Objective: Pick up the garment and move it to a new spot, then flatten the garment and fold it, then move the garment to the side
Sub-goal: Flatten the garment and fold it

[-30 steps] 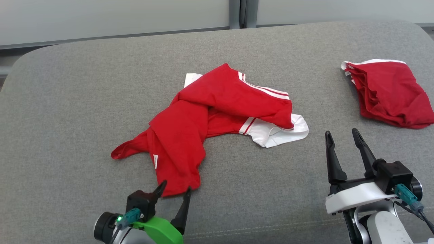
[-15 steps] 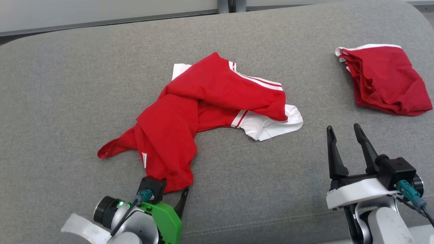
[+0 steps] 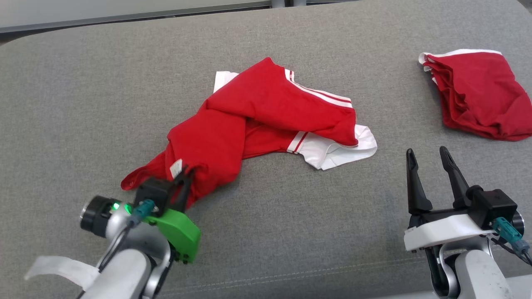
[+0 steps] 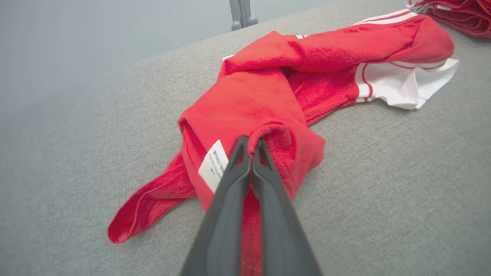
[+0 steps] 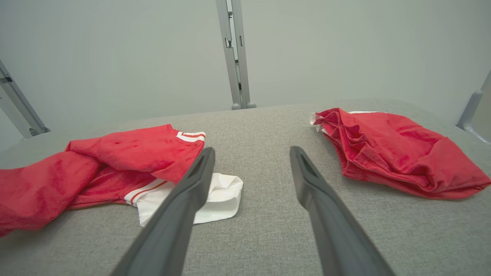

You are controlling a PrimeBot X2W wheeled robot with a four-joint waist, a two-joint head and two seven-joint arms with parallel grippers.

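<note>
Garment (image 3: 257, 120) lies crumpled mid-way across the grey padded surface (image 3: 83, 104). It's red, with a white striped end (image 3: 341, 151) on the robot's right. The near-left end is in the left gripper (image 3: 185, 176), whose jaws are pressed together on a raised fold of red cloth, just beside the white label (image 3: 176, 168). The rest of the cloth trails away from the fingers, up and to the right in the head view.

Right gripper (image 3: 428, 153) has its jaws wide with nothing in them. It hangs near the white end without touching it.

Step in hand, as I read it, is the pick-up. The pinch looks small and I can't tell how many layers it holds, so lift slowly and straight up. Watch for the fold sliding out. Raise until the white end clears the surface before going sideways, or it will drag and bunch.

Set it down on bare grey, well apart from the second red garment (image 3: 478, 99) at far right. Keep the carry path clear of the right gripper.
</note>
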